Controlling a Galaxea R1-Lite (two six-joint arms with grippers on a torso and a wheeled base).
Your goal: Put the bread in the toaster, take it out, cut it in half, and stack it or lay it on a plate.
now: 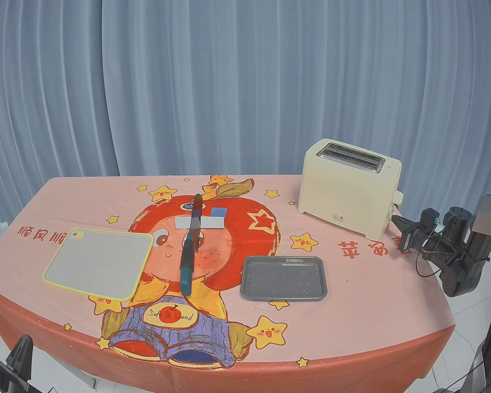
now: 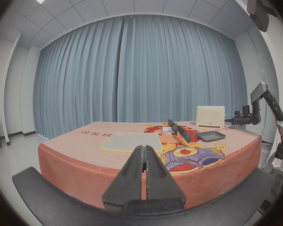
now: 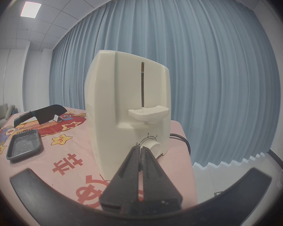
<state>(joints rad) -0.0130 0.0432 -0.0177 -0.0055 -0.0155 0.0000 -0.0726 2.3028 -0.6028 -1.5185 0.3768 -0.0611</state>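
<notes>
Toaster [image 1: 346, 192]: cream plastic, smooth, slight sheen. Tray [image 1: 283, 278]: dark grey, matt. Cutting board [image 1: 99, 263]: grey matt plastic, yellow rim. Knife [image 1: 190, 244]: dark matt blade, teal handle. Cloth [image 1: 365, 301] over the surface: printed, matt. Curtain [image 1: 245, 72]: pleated fabric.

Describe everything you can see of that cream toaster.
The toaster is a cream, glossy, plastic-looking box with two slots on top. It stands upright on the tablecloth at its far right. Its end face carries a lever low in its slit, a numbered dial and a dark cord. The shut right gripper points at that end.
</notes>
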